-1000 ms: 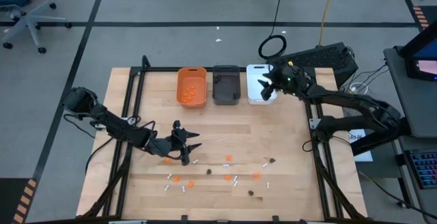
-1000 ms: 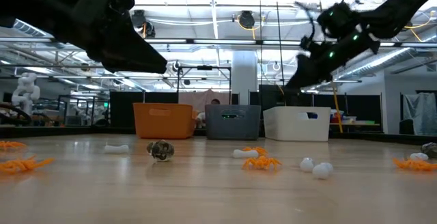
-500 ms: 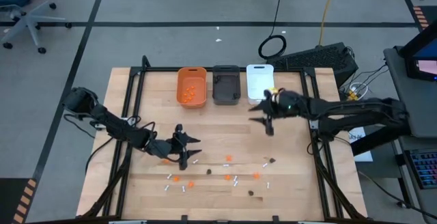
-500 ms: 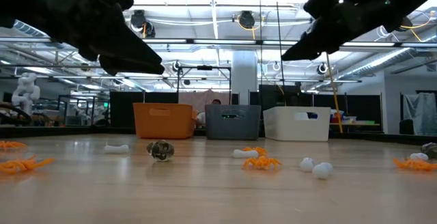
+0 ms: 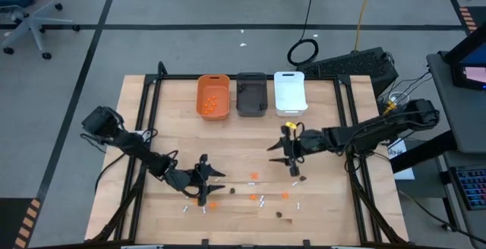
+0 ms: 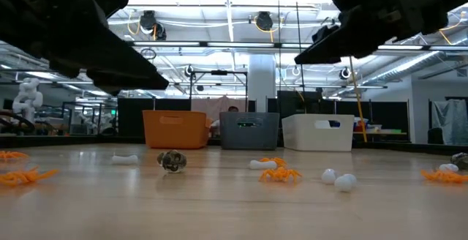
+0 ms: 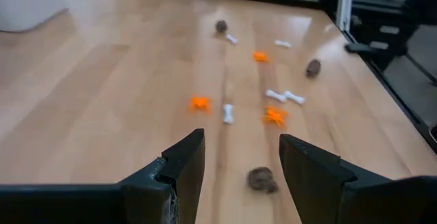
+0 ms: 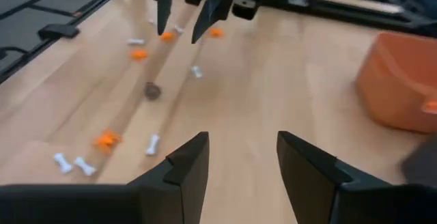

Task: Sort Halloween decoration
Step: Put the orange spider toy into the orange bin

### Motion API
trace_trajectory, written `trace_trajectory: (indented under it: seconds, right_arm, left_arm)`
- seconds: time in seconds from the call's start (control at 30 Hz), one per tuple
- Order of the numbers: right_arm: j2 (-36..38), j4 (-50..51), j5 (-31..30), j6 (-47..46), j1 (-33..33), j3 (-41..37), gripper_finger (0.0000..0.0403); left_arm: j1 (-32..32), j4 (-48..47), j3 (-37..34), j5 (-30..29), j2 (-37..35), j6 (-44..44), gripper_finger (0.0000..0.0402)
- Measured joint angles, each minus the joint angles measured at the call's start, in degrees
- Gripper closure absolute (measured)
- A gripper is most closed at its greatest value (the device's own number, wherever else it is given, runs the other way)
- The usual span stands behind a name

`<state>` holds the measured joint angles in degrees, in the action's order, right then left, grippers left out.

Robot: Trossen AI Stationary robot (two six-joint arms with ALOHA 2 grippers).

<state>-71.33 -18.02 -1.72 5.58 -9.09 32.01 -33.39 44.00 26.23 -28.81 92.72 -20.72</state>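
Observation:
The Halloween decoration lies scattered over the near half of the wooden table: orange blobs (image 5: 253, 176), small white sticks (image 5: 260, 200) and dark lumps (image 5: 302, 178). My left gripper (image 5: 211, 188) stands open above the near left part of the scatter. In its wrist view a dark lump (image 7: 263, 179) lies on the table just ahead of the open fingers (image 7: 235, 176). My right gripper (image 5: 282, 160) hangs open over the table's middle right, with nothing between its fingers (image 8: 235, 162). In its wrist view it faces my left gripper (image 8: 181, 12).
An orange bin (image 5: 213, 96) with several orange pieces in it, a dark grey bin (image 5: 251, 94) and a white bin (image 5: 289, 92) stand in a row at the far edge. Black rails (image 5: 144, 127) run along the table's left and right sides.
My right gripper has swung from over the white bin toward the near edge, to above the table's middle, staying open. My left gripper has gone toward the near edge and a little down, still open. No piece has moved.

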Motion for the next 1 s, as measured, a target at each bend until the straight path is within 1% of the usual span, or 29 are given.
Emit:
trace_trajectory:
  seconds: [0.17, 0.33, 0.47, 0.57, 0.67, 0.77, 0.93, 1.0]
  right_arm:
    - [-7.35, -5.85, 0.00, -1.95, -3.31, -0.02, 0.0246]
    - [-13.49, -12.41, 0.02, -4.44, -5.76, 0.00, 0.0246]
    - [-17.17, -16.06, -0.01, -6.36, -7.48, 0.00, 0.0246]
    - [-19.32, -18.38, -0.38, -7.81, -8.61, 0.00, 0.0246]
    - [-21.12, -19.28, -2.59, -9.31, -9.82, 0.00, 0.0246]
    - [-22.94, -20.17, -4.55, -10.60, -10.86, 0.00, 0.0246]
    - [-25.65, -23.92, -4.64, -11.34, -11.46, 0.01, 0.0246]
    - [-25.99, -24.61, -4.61, -11.25, -11.46, 0.02, 0.0246]
  left_arm:
    - [-1.56, 0.23, 3.75, -0.01, 4.74, 0.24, 0.0210]
    - [-1.74, -0.18, 8.09, -0.01, 8.12, 2.02, 0.0210]
    - [-1.79, -3.66, 10.60, -1.32, 9.12, 2.84, 0.0210]
    - [-1.77, -9.54, 12.11, -3.13, 9.12, -0.41, 0.0210]
    - [-1.74, -15.50, 12.59, -4.01, 9.19, -3.84, 0.0210]
    - [-1.98, -20.34, 12.62, -6.01, 9.19, -9.26, 0.0210]
    - [-3.06, -25.39, 12.62, -8.86, 9.19, -15.94, 0.0210]
    - [-3.79, -26.87, 12.62, -9.80, 9.19, -16.87, 0.0210]
